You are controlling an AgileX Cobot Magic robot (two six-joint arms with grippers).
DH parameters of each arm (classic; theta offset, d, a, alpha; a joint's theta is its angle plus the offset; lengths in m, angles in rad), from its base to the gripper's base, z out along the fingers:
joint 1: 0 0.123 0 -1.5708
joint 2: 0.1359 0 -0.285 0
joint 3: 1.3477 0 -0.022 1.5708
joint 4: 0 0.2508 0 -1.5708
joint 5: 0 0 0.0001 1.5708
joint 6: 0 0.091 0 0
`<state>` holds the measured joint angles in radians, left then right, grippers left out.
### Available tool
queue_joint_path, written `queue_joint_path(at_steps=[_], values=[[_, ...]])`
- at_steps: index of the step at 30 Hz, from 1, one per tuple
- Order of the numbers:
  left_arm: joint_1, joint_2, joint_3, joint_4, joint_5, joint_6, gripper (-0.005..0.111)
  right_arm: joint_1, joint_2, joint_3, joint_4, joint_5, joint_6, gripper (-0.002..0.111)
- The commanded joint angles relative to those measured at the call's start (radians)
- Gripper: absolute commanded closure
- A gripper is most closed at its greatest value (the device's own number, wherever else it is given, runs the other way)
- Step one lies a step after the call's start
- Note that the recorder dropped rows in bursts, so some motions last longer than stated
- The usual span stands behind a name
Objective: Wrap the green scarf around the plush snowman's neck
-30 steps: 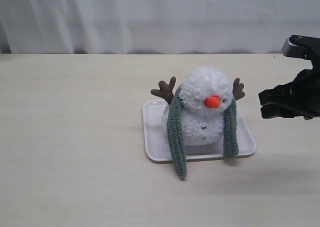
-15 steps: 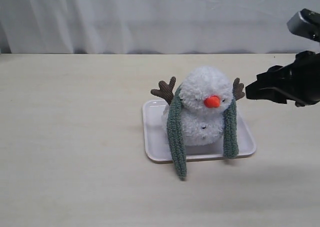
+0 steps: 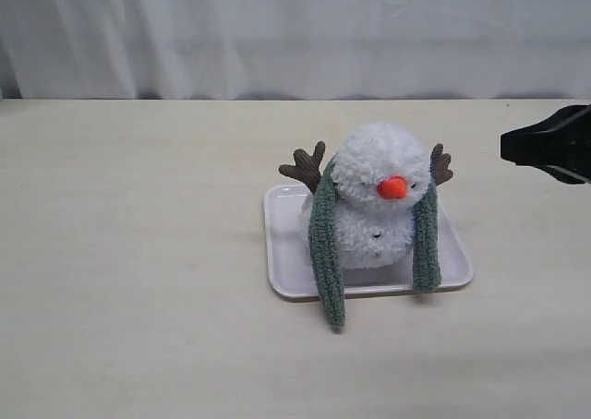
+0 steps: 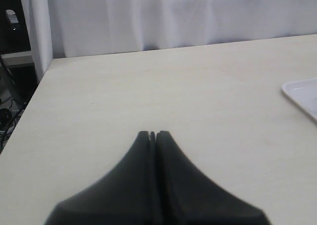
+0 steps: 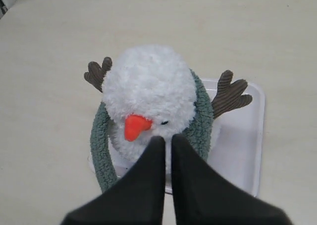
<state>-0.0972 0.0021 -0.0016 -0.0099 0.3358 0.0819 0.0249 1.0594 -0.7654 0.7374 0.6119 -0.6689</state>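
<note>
My right pincer (image 3: 506, 149) has pulled back from the plush snowman (image 3: 379, 170). A second ago it stood lower, half open. Now it hangs near the edge of the exterior view, at about 3 o'clock from the snowman's head and well apart from it. Its jaws are pressed together on nothing, as the right wrist view confirms. My left pincer (image 4: 152, 134) is also clenched and empty, above the bare table (image 3: 138, 253), far from the work.

The green scarf (image 3: 325, 253) did not move during this retreat. It passes behind the neck (image 3: 365, 209), and both ends hang down the front. The longer end falls toward 7 o'clock and crosses the rim of the white tray (image 3: 277, 244). The shorter end falls toward 5 o'clock and stops on the tray.

I judge that my laying of the scarf is not yet finished. The ends are not crossed in front, so the wrap is loose, a drape more than a full turn.
</note>
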Motion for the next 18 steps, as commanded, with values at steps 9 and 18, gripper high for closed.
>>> queue_joint_path(at_steps=[9, 18], values=[[-0.008, -0.002, 0.002, 0.001, -0.013, 0.000, 0.107, 0.001, -0.026, 0.044, 0.202, 0.042, -0.222, 0.092], [-0.008, -0.002, 0.002, 0.001, -0.013, 0.000, 0.107, 0.146, 0.088, 0.073, 0.276, -0.019, -0.305, 0.065]])
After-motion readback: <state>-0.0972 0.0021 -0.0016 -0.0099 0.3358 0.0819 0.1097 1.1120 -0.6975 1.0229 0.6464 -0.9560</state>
